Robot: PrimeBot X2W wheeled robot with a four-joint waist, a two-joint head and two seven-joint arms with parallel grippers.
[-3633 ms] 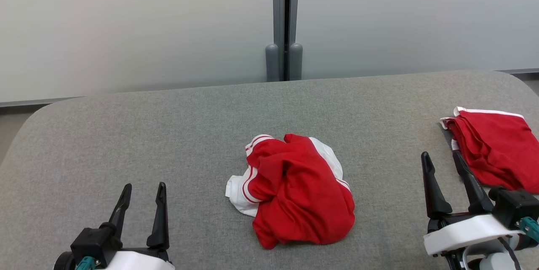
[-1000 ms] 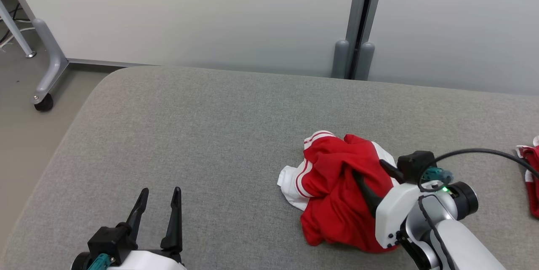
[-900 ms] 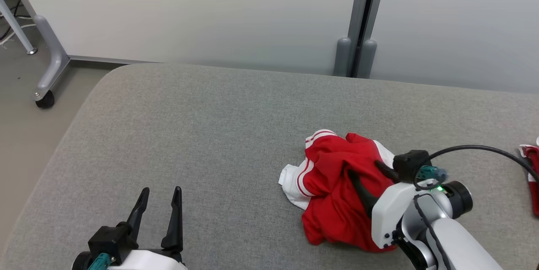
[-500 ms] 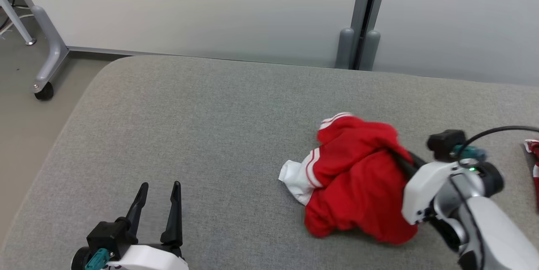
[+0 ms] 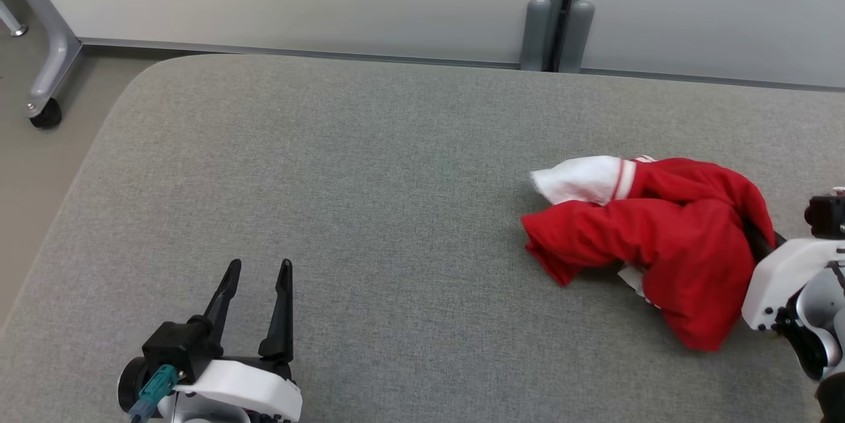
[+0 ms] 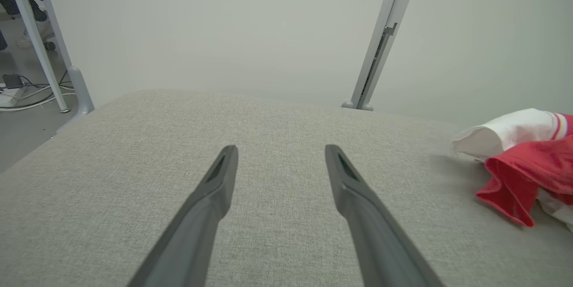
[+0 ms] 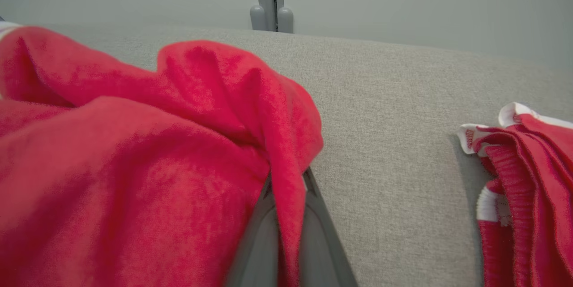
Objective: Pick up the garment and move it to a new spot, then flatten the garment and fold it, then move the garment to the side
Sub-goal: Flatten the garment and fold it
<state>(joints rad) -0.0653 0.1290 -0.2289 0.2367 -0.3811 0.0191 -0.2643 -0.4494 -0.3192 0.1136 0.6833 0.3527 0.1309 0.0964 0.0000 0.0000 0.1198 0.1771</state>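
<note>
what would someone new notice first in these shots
A bunched red and white garment at the right of the grey padded table stands out first, a fold of it pinched in the shut right tool. The left tool sits open at the lower left of the head view, and a second red garment lies apart at the right edge of the right wrist view.

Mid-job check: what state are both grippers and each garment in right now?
garment: crumpled, pinched at a red fold, partly raised off the table.
right gripper: shut on garment.
left gripper: open, empty, over the table.
second garment: lying on the table, looks folded, untouched.
</note>
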